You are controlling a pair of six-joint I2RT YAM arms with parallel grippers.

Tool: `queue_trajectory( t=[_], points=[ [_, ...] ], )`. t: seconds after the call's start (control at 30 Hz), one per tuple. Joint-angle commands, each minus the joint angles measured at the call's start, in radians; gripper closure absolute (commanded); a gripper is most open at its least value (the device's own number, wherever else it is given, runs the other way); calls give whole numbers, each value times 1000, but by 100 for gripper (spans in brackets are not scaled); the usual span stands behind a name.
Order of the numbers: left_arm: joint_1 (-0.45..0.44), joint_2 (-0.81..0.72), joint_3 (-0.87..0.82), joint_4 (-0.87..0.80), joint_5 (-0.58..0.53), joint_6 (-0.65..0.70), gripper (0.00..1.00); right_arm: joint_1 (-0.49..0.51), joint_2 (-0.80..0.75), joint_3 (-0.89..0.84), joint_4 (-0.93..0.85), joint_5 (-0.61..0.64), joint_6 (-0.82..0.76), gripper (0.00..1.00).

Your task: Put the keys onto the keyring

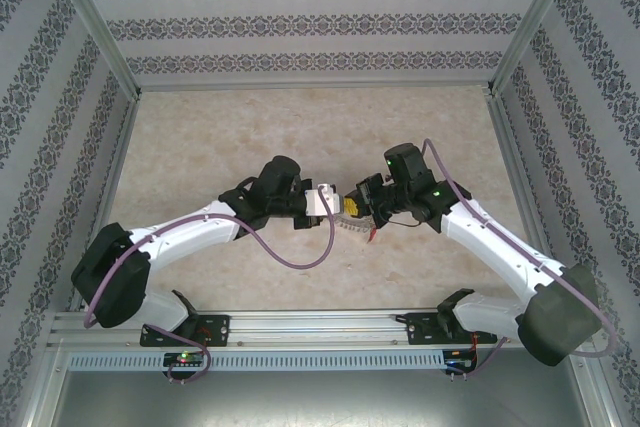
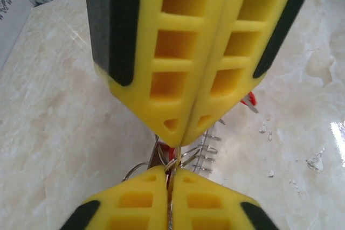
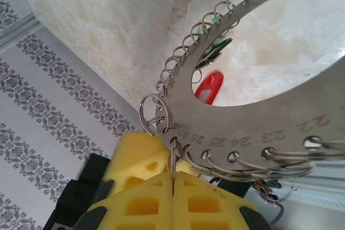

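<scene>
Both grippers meet above the middle of the table. The keyring (image 3: 253,117) is a grey metal disc with numbered holes and small wire loops round its rim. It hangs from my right gripper (image 3: 172,175), which is shut on one thin loop at the rim. My left gripper (image 2: 173,172) is slightly open, its tips right at the loops under the right gripper (image 2: 182,141). A red key (image 3: 209,87) shows through the ring's hole. From above, the keyring (image 1: 352,227) hangs under both grippers.
Small green key heads (image 3: 215,47) hang at the ring's far rim. The marble-patterned table (image 1: 200,137) lies below, shut in by patterned walls (image 1: 40,97) on three sides. Aluminium posts stand at the corners. Small bright specks (image 2: 315,161) lie on the tabletop.
</scene>
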Motion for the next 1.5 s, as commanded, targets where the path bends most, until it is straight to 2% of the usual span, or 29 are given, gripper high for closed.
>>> queue_trajectory(
  t=[0.0, 0.03, 0.1, 0.13, 0.43, 0.57, 0.83, 1.03, 1.3, 1.47],
  points=[
    [18, -39, -38, -30, -29, -17, 65, -10, -38, 8, 42, -46, 13, 100],
    [20, -58, -47, -6, -4, -22, 64, -9, -37, 7, 44, -49, 13, 100],
    [21, -96, -63, 42, 46, -31, 52, -8, -34, 7, 46, -48, 11, 100],
    [22, -113, -68, 64, 65, -33, 51, -8, -34, 6, 46, -46, 10, 100],
    [23, -156, -58, 108, 90, -33, 51, -3, -32, -4, 69, -48, 18, 100],
    [23, -121, -56, 128, 82, -46, 64, 3, -29, -3, 78, -48, 24, 100],
    [23, -57, -42, 189, 79, -99, 67, 14, -27, -9, 100, -44, 44, 100],
    [23, -43, -31, 200, 66, -126, 75, 27, -16, -12, 114, -40, 50, 100],
    [22, -52, -39, 199, 52, -141, 100, 43, -11, -17, 132, -20, 68, 100],
    [22, -61, -49, 188, -5, -138, 100, 44, -33, -33, 138, 12, 94, 100]
  ],
)
